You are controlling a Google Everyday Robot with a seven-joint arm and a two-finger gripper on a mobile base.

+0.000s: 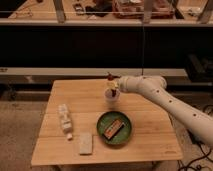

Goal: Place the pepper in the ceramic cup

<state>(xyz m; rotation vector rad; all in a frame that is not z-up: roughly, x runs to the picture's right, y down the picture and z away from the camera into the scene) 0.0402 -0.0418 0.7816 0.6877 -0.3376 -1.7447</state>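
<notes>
Here the gripper (113, 88) hangs directly over the ceramic cup (112, 97), which stands toward the far side of the wooden table (150, 140). Jaws closed on the pepper (111, 81), dark red, held upright above the cup's mouth. Nearer than the cup: green plate (127, 133) carrying an orange-brown bar (113, 128). Left of the cup: white bottle (64, 117) lying down; pale sponge (85, 143) beside the plate.

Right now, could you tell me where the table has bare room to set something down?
The table has bare wood along its right side, right of the green plate, and at the back-left corner behind the white bottle. The front-left is crowded: bottle and pale block sit close. The gripper hangs over the ceramic cup, so avoid that spot.
</notes>
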